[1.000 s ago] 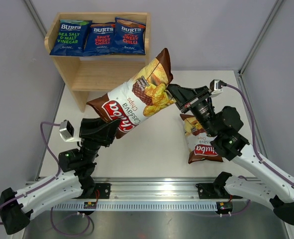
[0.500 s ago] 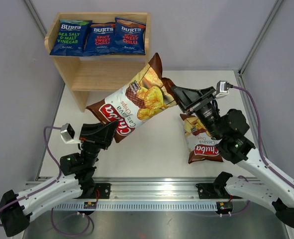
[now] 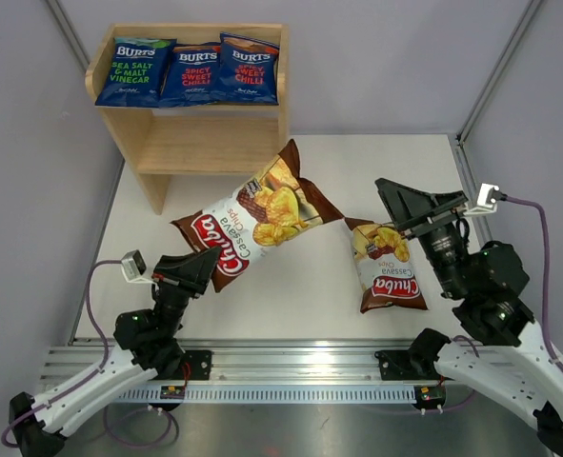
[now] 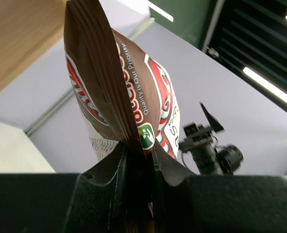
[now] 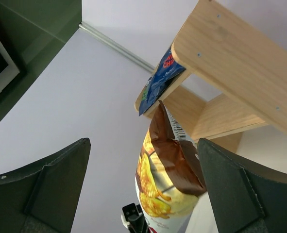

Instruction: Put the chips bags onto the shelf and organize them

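Tool on left pinching Chuba bag, right tool gaping, empty.

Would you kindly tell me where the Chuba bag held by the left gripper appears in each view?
Top external: Chuba bag left of centre, slanted.
Left wrist: Chuba bag centre, above left gripper.
Right wrist: Chuba bag bottom centre.
Landmark: the shelf, in all three.
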You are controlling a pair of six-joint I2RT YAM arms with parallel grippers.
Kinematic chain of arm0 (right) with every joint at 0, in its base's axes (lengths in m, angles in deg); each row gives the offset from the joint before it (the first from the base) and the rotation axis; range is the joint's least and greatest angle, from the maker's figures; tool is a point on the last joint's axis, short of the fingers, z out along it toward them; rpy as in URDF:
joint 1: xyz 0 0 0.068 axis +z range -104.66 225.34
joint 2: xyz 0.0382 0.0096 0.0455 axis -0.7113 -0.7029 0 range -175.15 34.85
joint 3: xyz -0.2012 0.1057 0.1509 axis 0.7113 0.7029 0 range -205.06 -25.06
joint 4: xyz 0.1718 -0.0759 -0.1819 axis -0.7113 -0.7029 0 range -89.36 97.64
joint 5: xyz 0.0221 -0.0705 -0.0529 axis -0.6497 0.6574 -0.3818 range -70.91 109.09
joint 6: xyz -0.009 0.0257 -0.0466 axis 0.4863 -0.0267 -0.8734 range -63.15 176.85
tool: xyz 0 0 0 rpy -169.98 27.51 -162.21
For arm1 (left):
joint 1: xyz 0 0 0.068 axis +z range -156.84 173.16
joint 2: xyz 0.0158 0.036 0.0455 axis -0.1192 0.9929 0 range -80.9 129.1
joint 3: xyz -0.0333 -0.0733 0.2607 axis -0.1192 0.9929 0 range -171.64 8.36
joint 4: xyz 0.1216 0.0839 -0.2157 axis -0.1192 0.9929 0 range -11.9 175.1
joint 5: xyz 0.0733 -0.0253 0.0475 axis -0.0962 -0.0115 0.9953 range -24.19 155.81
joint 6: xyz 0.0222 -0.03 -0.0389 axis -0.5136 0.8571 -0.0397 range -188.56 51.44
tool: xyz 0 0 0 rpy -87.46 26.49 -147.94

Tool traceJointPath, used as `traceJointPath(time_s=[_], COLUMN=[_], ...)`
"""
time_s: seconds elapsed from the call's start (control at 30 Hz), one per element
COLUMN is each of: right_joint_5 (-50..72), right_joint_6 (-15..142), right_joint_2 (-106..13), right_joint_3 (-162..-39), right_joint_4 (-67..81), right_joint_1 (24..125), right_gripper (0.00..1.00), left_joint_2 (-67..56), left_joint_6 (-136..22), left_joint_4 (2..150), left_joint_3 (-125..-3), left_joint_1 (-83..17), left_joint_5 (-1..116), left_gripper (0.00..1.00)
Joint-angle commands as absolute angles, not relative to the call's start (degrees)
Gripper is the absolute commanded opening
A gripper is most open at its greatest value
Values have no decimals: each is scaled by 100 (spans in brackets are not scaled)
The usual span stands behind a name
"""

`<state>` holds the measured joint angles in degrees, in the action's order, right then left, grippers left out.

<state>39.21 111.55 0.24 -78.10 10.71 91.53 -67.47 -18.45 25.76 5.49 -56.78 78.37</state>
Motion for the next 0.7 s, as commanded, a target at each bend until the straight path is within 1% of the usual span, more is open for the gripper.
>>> traceJointPath(time_s=[0.0,0.03,0.1,0.13,0.23,0.4,0.43,0.53,0.67], right_joint_5=[4563,4624,4853,5028,5275,5355,5337,5328,5372], right_joint_6=[10336,10317,10325,10360,10466,10466,10457,10422,10440], right_joint_2=[565,680,1066,1199,1612,1666,1640,1578,1613], right_joint_3=[-7701,-7640,-7403,-7315,-7068,-7234,-7269,-7323,-7261], right_joint_4=[318,238,71,26,8,-290,-325,-396,-343], right_joint_1=[9183,9183,9183,9183,9183,9192,9183,9183,9192], right_gripper=[100,100,99,99,99,100,100,100,99], left_joint_2=[-7787,-8017,-8518,-8599,-8696,-8652,-8731,-8863,-8969], left_joint_6=[-1338,-1249,-1213,-1170,-907,-887,-1001,-1063,-1125], left_joint_4=[4272,5051,5584,6108,7049,7371,7162,7282,7958], left_joint_3=[511,494,415,353,81,-52,-34,-95,-499], left_joint_1=[-5703,-5703,-5703,-5703,-5694,-5694,-5694,-5694,-5703], left_joint_5=[9031,9408,9700,9963,10508,11160,11195,11240,11345], left_gripper=[0,0,0,0,0,0,0,0,0])
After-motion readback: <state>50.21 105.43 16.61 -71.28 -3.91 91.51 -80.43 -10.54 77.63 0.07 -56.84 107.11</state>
